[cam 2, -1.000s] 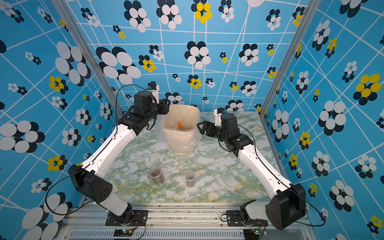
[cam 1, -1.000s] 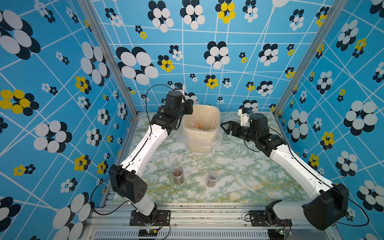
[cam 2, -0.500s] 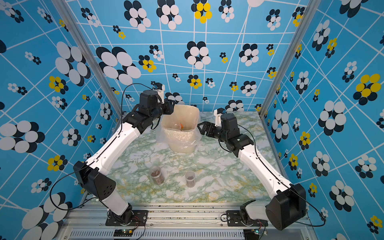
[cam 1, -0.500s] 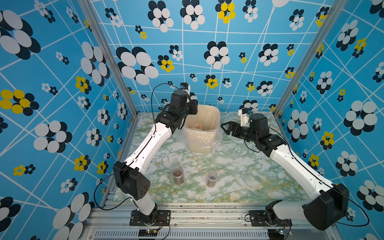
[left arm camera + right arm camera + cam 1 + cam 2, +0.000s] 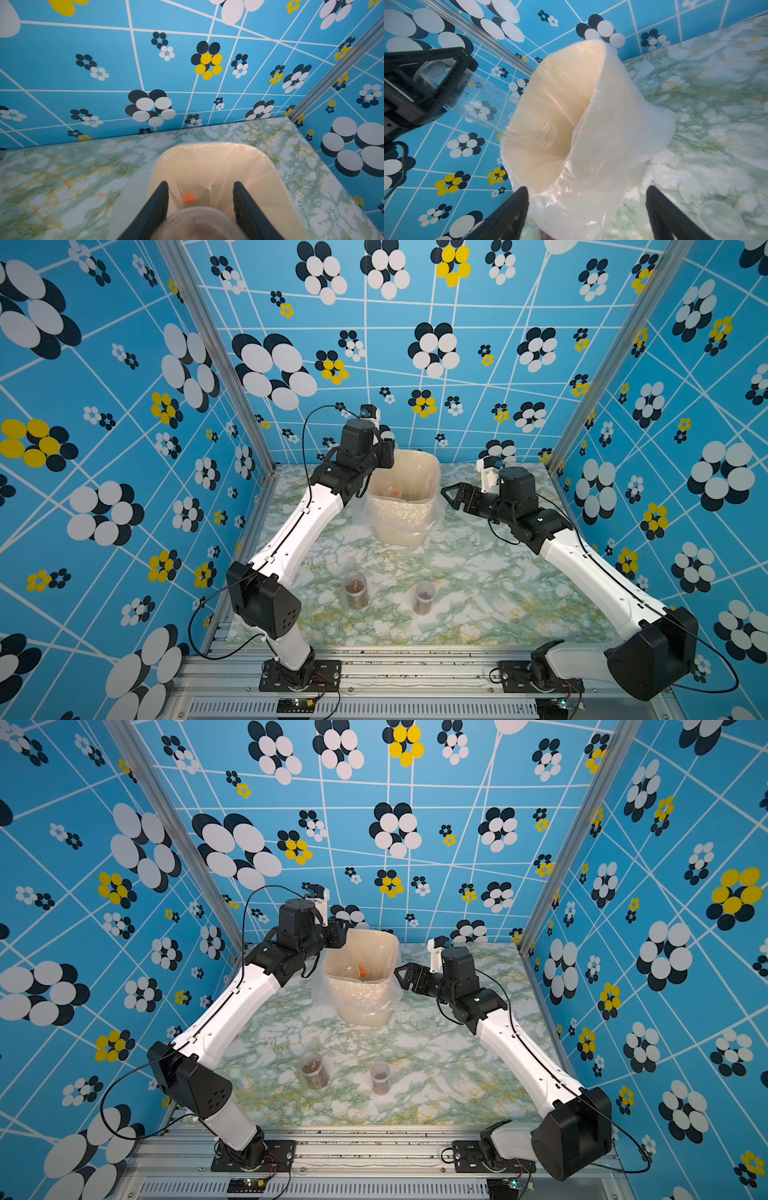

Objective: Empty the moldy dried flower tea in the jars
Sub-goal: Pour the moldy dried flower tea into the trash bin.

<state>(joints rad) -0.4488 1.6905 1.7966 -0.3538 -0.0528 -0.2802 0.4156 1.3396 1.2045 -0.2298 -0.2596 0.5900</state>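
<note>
Two jars: upright, well apart from bin, tea inside.
Left gripper: pinching tilted jar, mouth inside bin; I would tip steeper for last crumbs.
Right gripper: spread, empty, beside bin.

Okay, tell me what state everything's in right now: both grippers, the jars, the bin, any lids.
left gripper: shut on the held jar
held jar: tilted, mouth in the bin, nearly empty
right gripper: open, empty
wide front jar: upright, tea inside
narrow front jar: upright, tea inside
bin: upright, lined, orange piece inside
loose lid: flat on the table
</note>
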